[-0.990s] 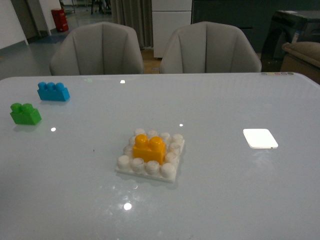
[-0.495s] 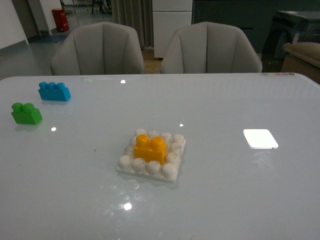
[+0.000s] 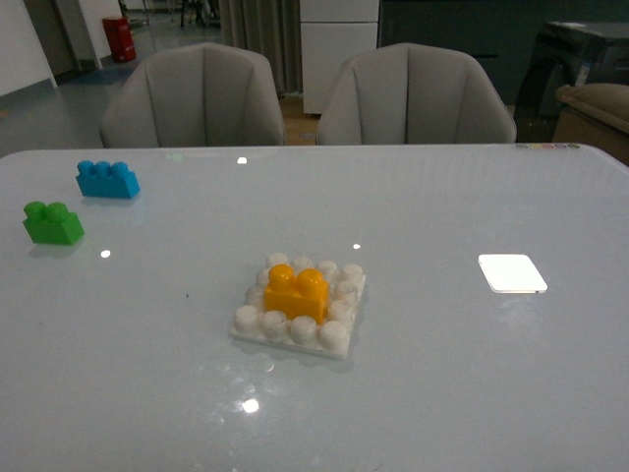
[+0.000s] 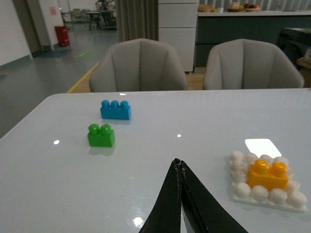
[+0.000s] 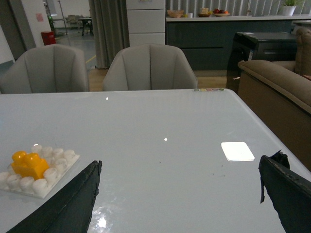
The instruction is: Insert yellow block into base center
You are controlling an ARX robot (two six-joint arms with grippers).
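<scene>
The yellow block [image 3: 296, 291] sits upright among the middle studs of the white studded base [image 3: 332, 340] at the table's centre. It also shows in the left wrist view [image 4: 267, 174] on the base [image 4: 239, 162], and in the right wrist view [image 5: 29, 164] on the base [image 5: 58, 160]. Neither arm shows in the front view. My left gripper [image 4: 178, 163] is shut and empty, above the table to the left of the base. My right gripper [image 5: 181, 162] is wide open and empty, to the right of the base.
A green two-stud brick [image 3: 52, 223] and a blue three-stud brick [image 3: 107, 180] lie at the far left. A white square [image 3: 511, 272] of reflected light shows at the right. Two grey chairs [image 3: 197, 93] stand behind the table's far edge.
The view has shifted very slightly; the bricks and base stay where they were.
</scene>
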